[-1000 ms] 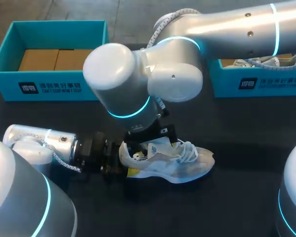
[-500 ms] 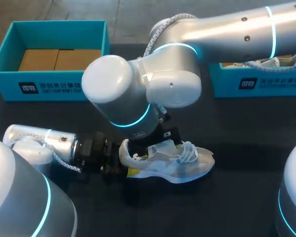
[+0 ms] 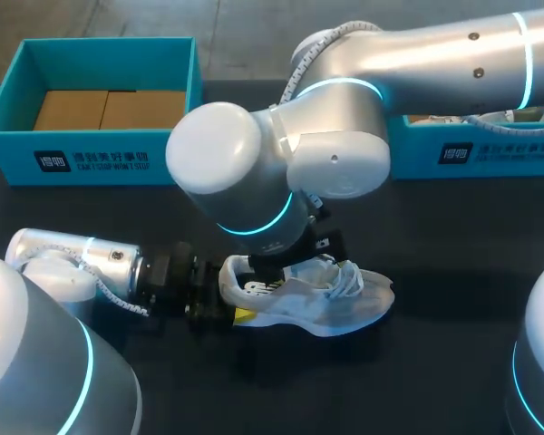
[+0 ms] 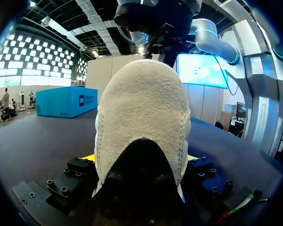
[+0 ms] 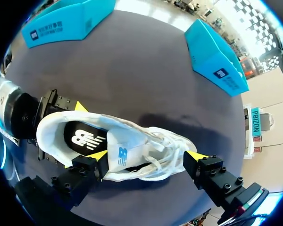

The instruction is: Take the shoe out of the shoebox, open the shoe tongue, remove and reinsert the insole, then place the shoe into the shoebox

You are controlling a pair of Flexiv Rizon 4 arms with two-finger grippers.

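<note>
A white shoe (image 3: 331,306) stands on its sole on the black table, toe to the right. My left gripper (image 3: 227,304) comes in low from the left, shut on the shoe's heel (image 4: 141,113), with a finger on each side. One of its yellow fingertips (image 5: 80,106) presses the heel's side. My right gripper (image 5: 147,156) hangs open over the shoe, one tip by the tongue (image 5: 120,153), the other past the laces near the toe. A black insole (image 5: 82,139) with a white logo shows inside the shoe. In the head view my right arm (image 3: 281,172) hides its own fingers.
A teal shoebox (image 3: 91,161) with brown cardboard inside stands at the back left. A second teal shoebox (image 3: 476,152) at the back right holds another white shoe (image 3: 494,116). Bare black table lies in front of and to the right of the shoe.
My right arm has shifted a little to the right over the shoe. The shoe and my left arm have stayed where they were.
</note>
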